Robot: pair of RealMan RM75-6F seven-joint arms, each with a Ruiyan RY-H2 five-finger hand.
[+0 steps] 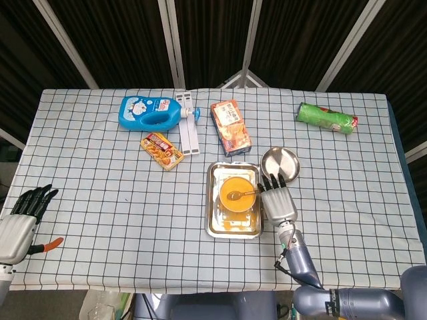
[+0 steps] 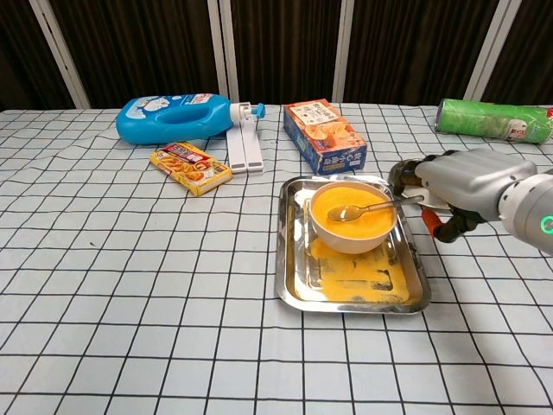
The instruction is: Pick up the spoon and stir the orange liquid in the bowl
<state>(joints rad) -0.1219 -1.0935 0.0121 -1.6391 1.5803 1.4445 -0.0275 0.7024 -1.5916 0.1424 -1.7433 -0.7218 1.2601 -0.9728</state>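
A white bowl [image 2: 350, 241] of orange liquid [image 2: 363, 222] stands in a steel tray [image 2: 290, 285] smeared with orange. The metal spoon [image 2: 372, 207] lies in the bowl, its scoop in the liquid and its handle over the right rim. My right hand [image 2: 471, 184] sits just right of the tray with its fingers apart beside the handle's end, holding nothing. From the head view the right hand [image 1: 277, 199] is beside the bowl [image 1: 224, 202] and spoon [image 1: 243, 195]. My left hand [image 1: 23, 221] hovers at the table's near left edge, fingers extended and empty.
At the back lie a blue bottle [image 1: 150, 111], a white strip [image 1: 190, 130], a snack packet [image 1: 162, 151], an orange box [image 1: 231, 127] and a green can [image 1: 327, 117]. A small steel dish [image 1: 285, 160] sits right behind my right hand.
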